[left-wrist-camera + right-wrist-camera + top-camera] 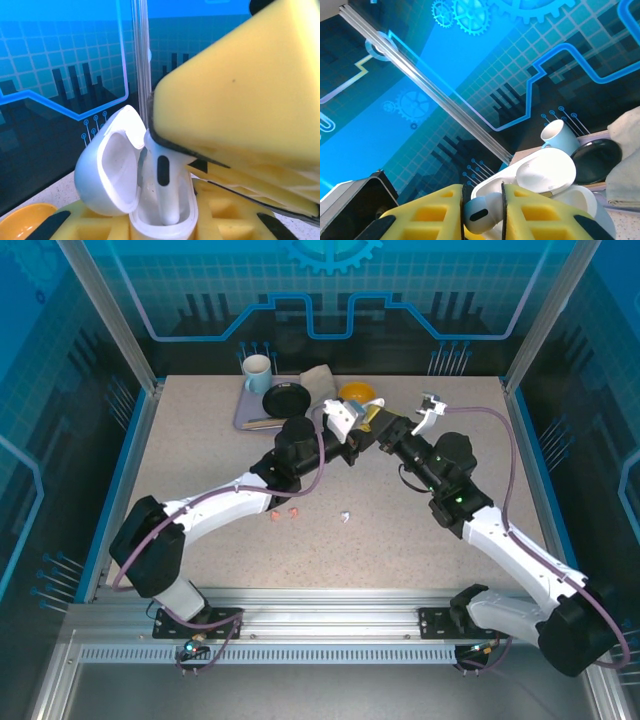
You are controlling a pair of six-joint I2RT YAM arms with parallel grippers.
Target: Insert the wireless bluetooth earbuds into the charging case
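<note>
My left gripper (pixel 165 227) is shut on the white charging case (pixel 172 222), held up with its lid (pixel 107 170) open. My right gripper (pixel 482 210) is shut on a white earbud (pixel 481 214). In the left wrist view the earbud's stem (pixel 167 187) stands inside the case's well, under a yellow right finger (pixel 240 85). From above, the two grippers meet over the table's back middle, the left gripper (pixel 343 423) against the right gripper (pixel 373 430). Two pink earbuds (pixel 284 512) and a white earbud (pixel 345 516) lie on the table.
A grey tray (pixel 243 412) at the back holds a pale mug (pixel 257 370), a black plate (pixel 287 398) and a folded cloth (pixel 318 378). A yellow bowl (pixel 357 392) sits next to it, just behind the grippers. Blue walls enclose the table.
</note>
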